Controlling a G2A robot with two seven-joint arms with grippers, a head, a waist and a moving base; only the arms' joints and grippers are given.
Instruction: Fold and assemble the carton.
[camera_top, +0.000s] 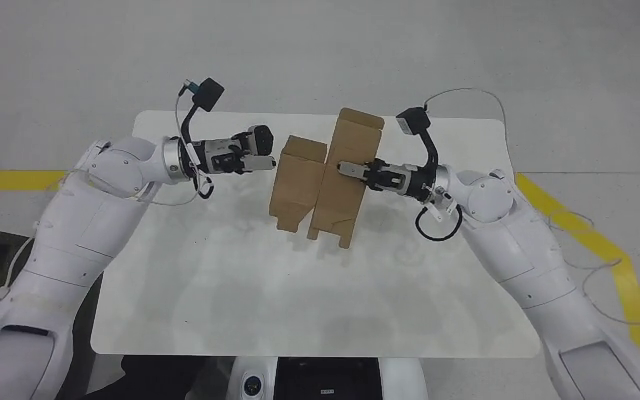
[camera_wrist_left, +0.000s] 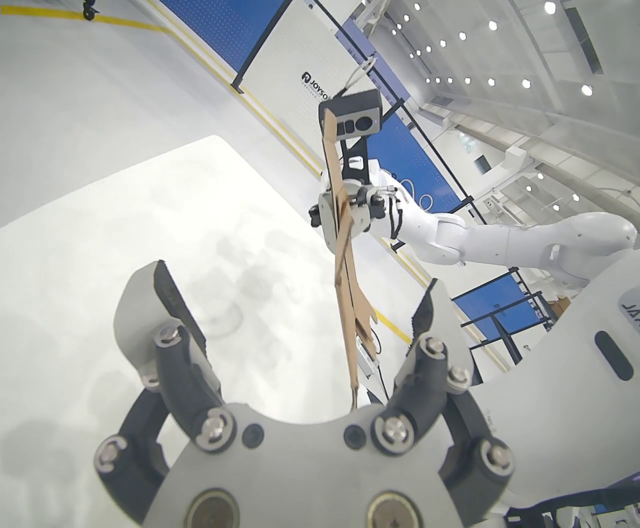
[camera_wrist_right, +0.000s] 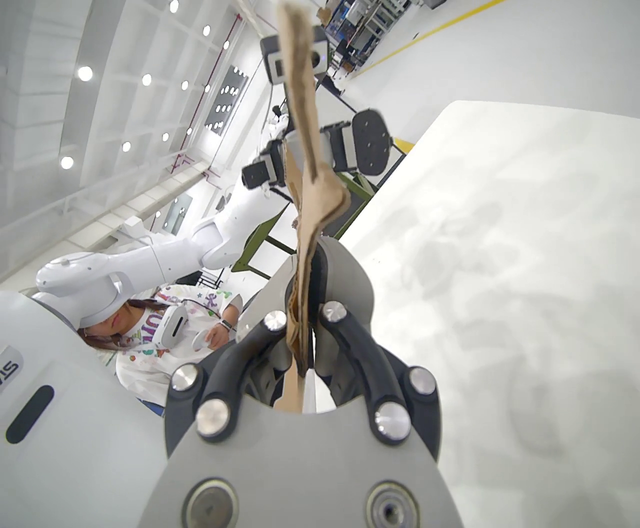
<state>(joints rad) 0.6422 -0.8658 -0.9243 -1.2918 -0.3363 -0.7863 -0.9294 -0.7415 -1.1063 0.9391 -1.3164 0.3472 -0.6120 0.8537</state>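
Nearest you is the white rectangular table (camera_top: 300, 300). Over its middle hangs the flat brown cardboard carton (camera_top: 325, 190), part-unfolded w/ two panels side by side, held up off the surface. Your R gripper (camera_top: 345, 168) is clamped tight on the right-hand panel approx halfway along, w/ the board pinched edge-on between both fingers. Your L gripper (camera_top: 272, 160) sits just beside the carton's left edge, fingers (camera_wrist_left: 170, 295) spread wide w/ nothing in them.
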